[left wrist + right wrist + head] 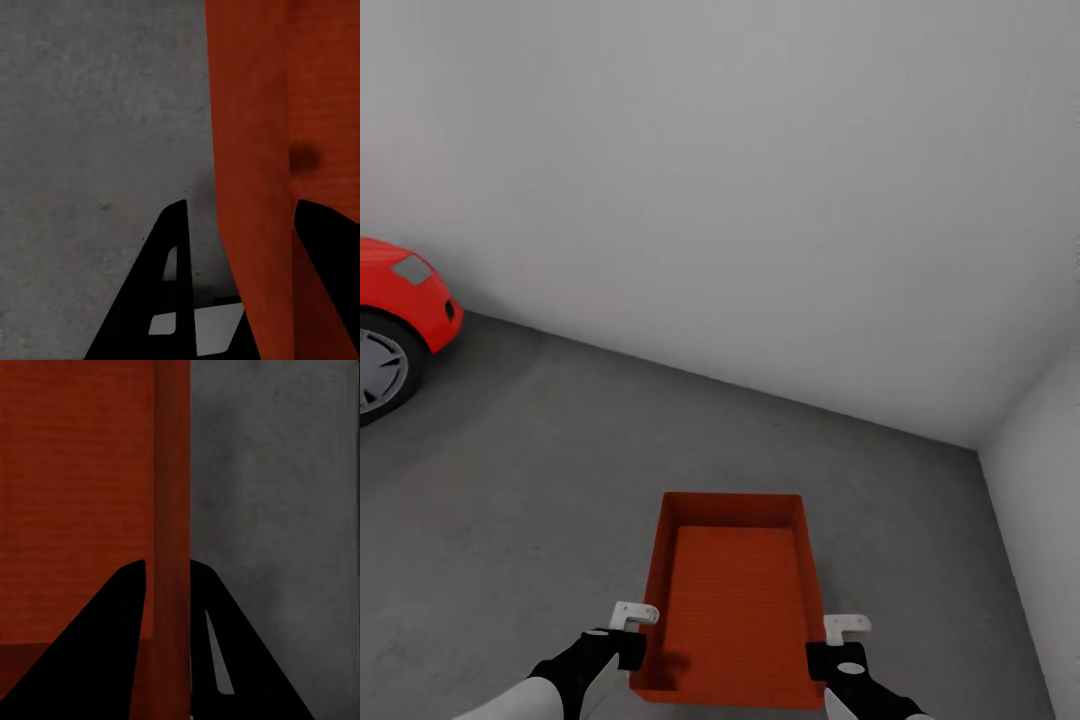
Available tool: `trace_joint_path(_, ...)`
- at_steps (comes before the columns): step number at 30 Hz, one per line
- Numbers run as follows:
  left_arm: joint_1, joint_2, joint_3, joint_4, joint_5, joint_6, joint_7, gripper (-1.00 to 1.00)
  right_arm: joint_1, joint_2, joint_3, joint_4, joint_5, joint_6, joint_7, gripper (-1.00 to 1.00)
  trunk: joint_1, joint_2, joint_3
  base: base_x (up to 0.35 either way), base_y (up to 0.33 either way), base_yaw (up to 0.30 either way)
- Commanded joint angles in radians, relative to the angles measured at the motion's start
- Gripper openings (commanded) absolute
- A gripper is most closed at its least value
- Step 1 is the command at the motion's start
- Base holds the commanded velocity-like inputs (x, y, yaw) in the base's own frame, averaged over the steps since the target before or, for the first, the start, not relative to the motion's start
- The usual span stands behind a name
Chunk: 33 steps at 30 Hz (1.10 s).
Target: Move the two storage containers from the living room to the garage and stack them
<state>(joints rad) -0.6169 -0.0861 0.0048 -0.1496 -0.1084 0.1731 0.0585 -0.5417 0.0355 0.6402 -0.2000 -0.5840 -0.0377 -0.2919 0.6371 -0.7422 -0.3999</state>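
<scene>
Bin held by both grippers above the garage floor.

Head view: an orange-red bin (pixel 732 600) sits low in the middle, open side up, over the grey floor (pixel 540 480) near the corner where two pale walls (pixel 760 180) meet; the left gripper (pixel 632 628) is at its left wall and the right gripper (pixel 844 640) at its right wall, both at the near end. A red car (pixel 400 300) stands at the far left. Left wrist view: the left gripper (pixel 240 247) has its jaws either side of the bin's wall (pixel 255 150), clamped on it, floor (pixel 90 112) beyond. Right wrist view: the right gripper (pixel 169 607) straddles the bin's wall (pixel 172 472) likewise, jaws closed on it, floor (pixel 277 472) beside.
</scene>
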Motion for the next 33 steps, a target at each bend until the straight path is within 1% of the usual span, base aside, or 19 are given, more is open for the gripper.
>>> trace_joint_path(1,0.000,0.000,0.000,-0.002,-0.018,0.006,0.004,-1.00,-0.001,0.000,-0.002,0.001,-0.006,-0.005,-0.004,-1.00,0.001,-0.001,-0.001,0.322,0.000,-0.240)
trace_joint_path(33,0.000,0.000,0.000,-0.003,-0.017,0.007,0.004,-1.00,-0.001,0.000,-0.002,0.001,-0.005,-0.005,-0.004,-1.00,0.001,-0.001,-0.001,0.322,0.000,-0.245)
